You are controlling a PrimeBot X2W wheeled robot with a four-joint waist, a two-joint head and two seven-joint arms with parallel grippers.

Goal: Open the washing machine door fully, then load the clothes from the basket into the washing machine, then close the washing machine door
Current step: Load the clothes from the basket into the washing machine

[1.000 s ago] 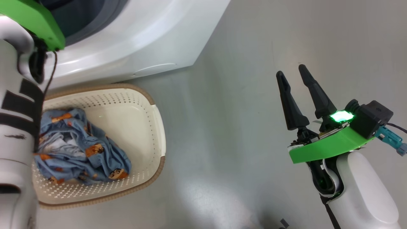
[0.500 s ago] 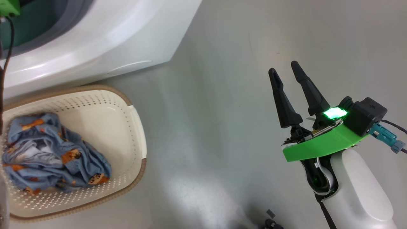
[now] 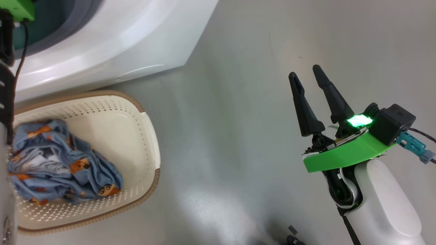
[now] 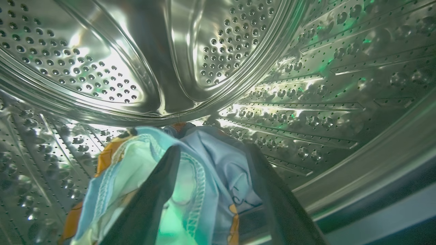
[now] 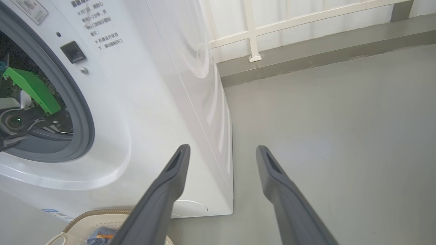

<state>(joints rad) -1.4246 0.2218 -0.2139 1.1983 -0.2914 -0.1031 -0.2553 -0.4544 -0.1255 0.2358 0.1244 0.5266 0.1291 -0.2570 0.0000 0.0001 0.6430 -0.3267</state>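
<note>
While the left gripper is inside the washing machine, its fingers stand spread apart, with a blue cloth between them against the steel drum. The clothes lie in the basket just in front of the machine. The right gripper hangs open beside the machine, empty, above the floor.

You have a smooth grey floor before you, glossy enough to throw back a soft pale patch of light low in the head view. In the right wrist view that floor runs back to a low grey kerb. Above the kerb stand the white bars of a railing, one post's foot set on it, with bright white behind.
</note>
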